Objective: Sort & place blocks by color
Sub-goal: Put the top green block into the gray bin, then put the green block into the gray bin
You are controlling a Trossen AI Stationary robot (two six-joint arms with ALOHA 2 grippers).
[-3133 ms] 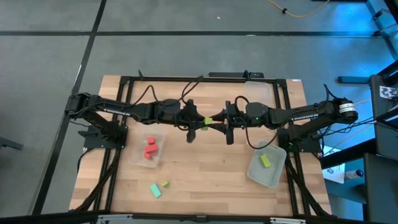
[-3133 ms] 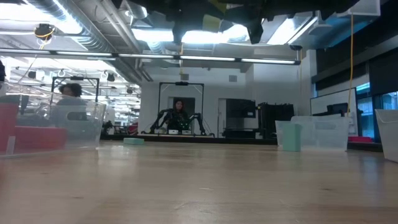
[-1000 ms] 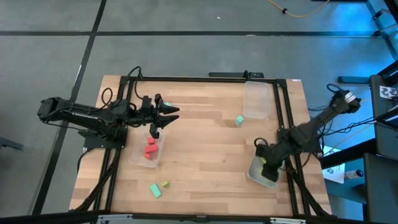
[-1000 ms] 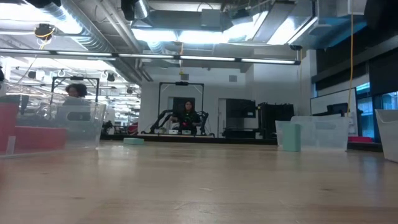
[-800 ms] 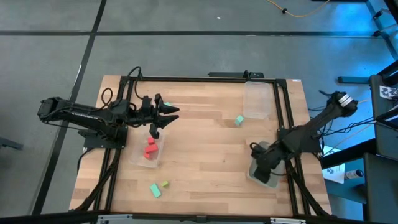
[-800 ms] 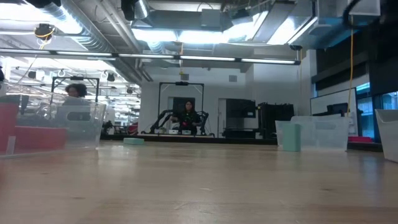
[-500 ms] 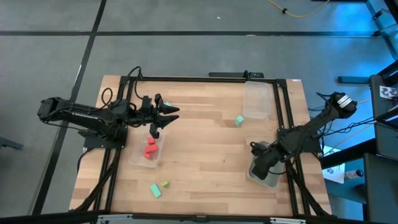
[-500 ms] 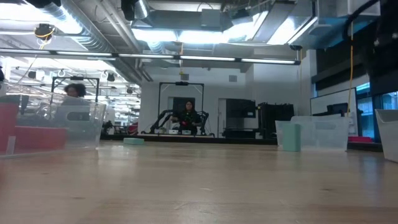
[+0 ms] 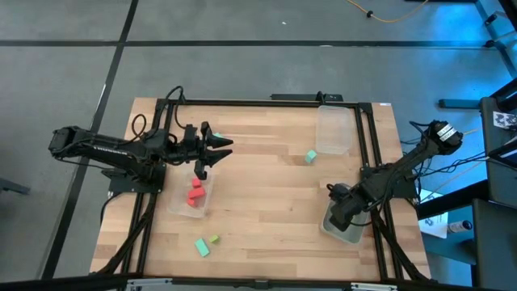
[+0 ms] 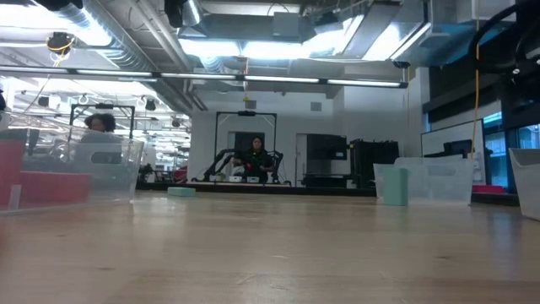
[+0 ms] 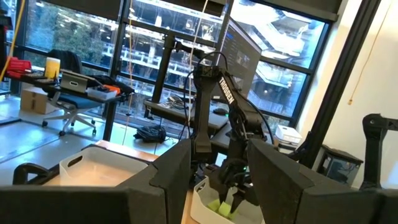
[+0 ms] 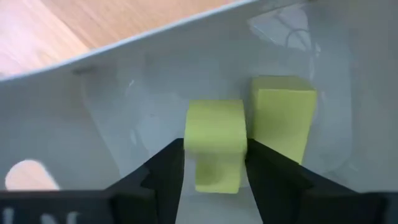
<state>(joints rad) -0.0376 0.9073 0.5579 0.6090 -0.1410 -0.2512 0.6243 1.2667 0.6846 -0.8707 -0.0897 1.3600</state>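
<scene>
My right gripper (image 12: pixel 216 163) points down inside the clear tray (image 9: pixel 354 235) at the near right. A yellow-green block (image 12: pixel 214 134) stands between its fingers, close beside a second yellow-green block (image 12: pixel 283 118) that rests on the tray floor. My left gripper (image 9: pixel 216 153) hangs open and empty above the left clear tray (image 9: pixel 179 208), which holds red blocks (image 9: pixel 194 194). A teal block (image 9: pixel 311 156) lies on the table at the far right. Another teal block (image 9: pixel 201 247) and a yellow-green block (image 9: pixel 214 239) lie near the front edge. My right gripper is opening, letting go of the yellow-green block between its two fingers, which come from above and point down. The block stands upright in the tray, next to the second block. Whether its lower end rests on the tray floor I cannot tell.
A clear tray (image 9: pixel 333 129) with nothing in it stands at the far right of the table. Black frame rails (image 9: pixel 242 103) run along the table's far edge and both sides. Bare wood (image 9: pixel 266 202) lies between the left and right trays.
My right gripper has gone down into the near right tray and has turned a lot; it now covers the yellow-green blocks in the high view.
</scene>
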